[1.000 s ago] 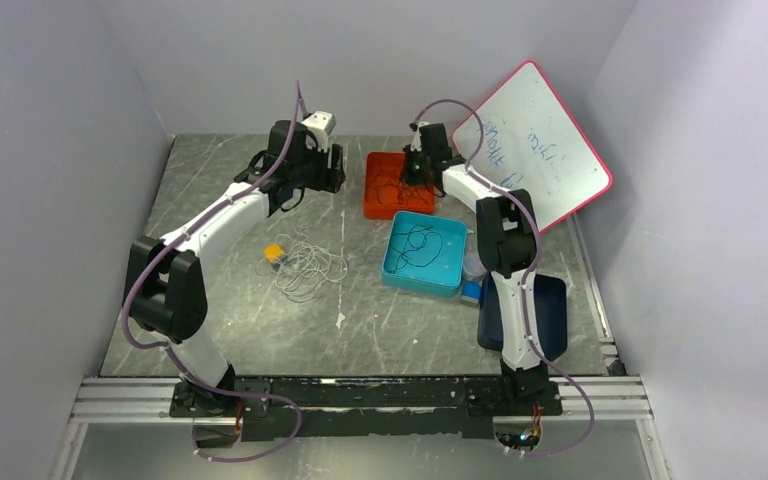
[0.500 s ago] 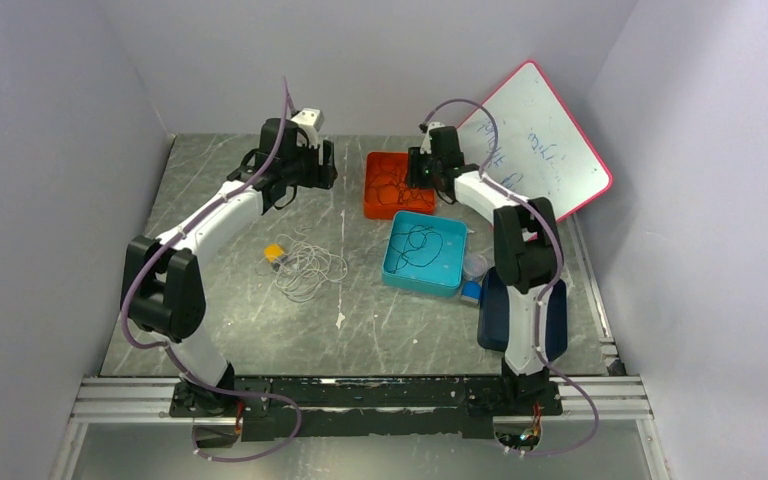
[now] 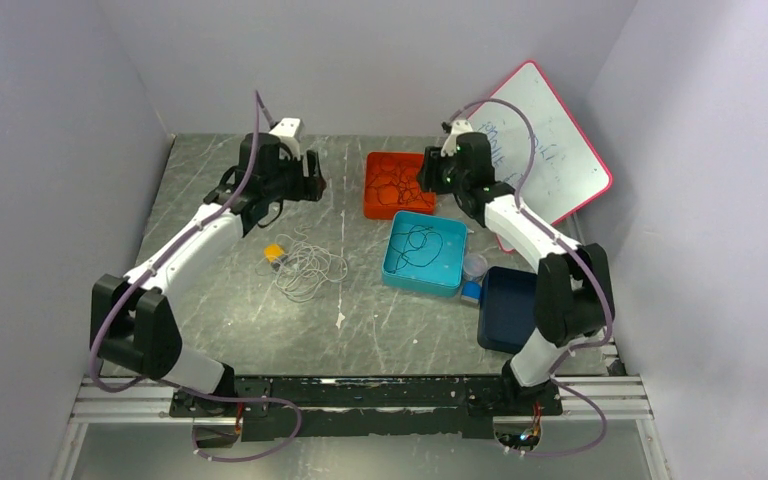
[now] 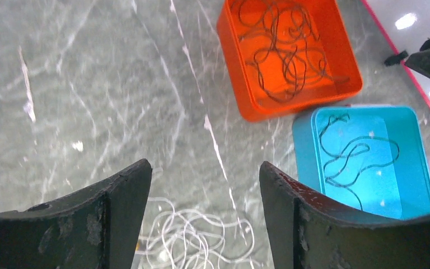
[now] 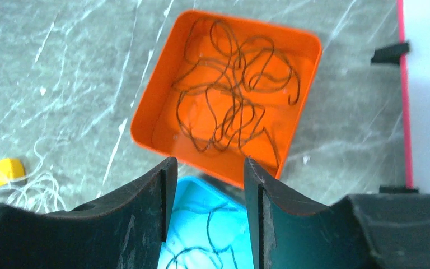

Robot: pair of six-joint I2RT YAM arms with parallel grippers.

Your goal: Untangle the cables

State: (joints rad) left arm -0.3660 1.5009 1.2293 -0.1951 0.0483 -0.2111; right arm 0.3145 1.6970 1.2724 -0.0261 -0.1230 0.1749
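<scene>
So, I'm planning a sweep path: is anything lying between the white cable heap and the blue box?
Nothing. In the top view, only bare marbled table separates the white cable heap from the blue box.

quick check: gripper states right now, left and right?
Left gripper: open, holding nothing.
Right gripper: open, holding nothing.

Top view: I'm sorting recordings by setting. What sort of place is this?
Probably a lab robot cell: plain walls box in a grey table, a whiteboard leans in the corner, an orange tray holds tangled cables.
</scene>
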